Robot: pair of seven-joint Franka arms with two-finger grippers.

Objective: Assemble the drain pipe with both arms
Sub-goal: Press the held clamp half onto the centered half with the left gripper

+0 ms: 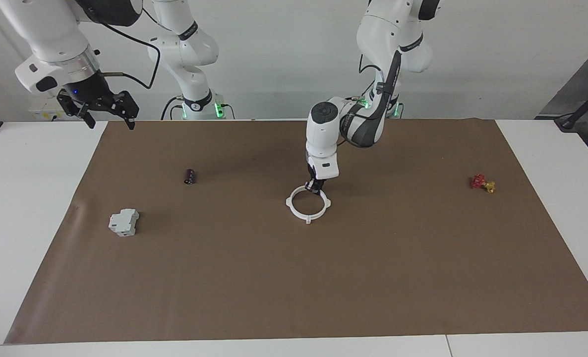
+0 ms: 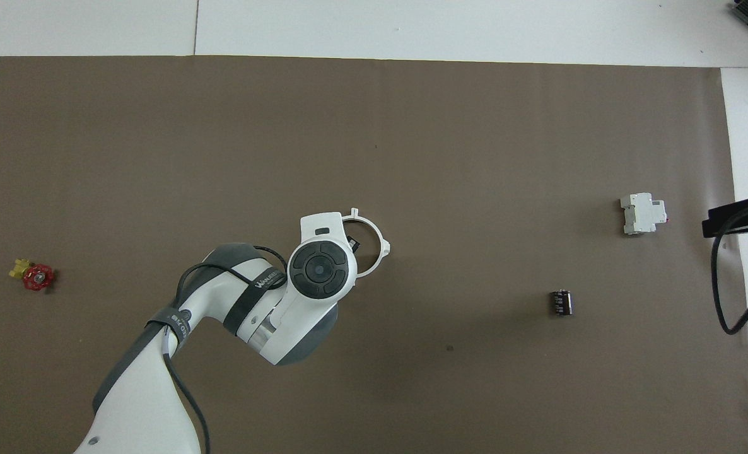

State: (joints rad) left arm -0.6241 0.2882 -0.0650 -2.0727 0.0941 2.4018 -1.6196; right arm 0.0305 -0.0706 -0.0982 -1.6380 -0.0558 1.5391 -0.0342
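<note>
The drain pipe point(image 1: 307, 218) lies on the brown mat point(image 1: 294, 287) as one white ring, its two halves meeting at the tabs farthest from the robots. It also shows in the overhead view point(image 2: 377, 236), partly hidden under the left arm's wrist. My left gripper point(image 1: 315, 187) points straight down at the ring's rim nearest the robots and is opening slightly at it; one black finger point(image 2: 351, 242) shows inside the ring. My right gripper point(image 1: 108, 111) waits open and raised over the mat's corner at the right arm's end point(image 2: 736, 217).
A grey-white boxy block point(image 1: 124, 221) and a small black cylinder point(image 1: 190, 176) lie toward the right arm's end. A red-and-yellow valve point(image 1: 482, 183) lies toward the left arm's end.
</note>
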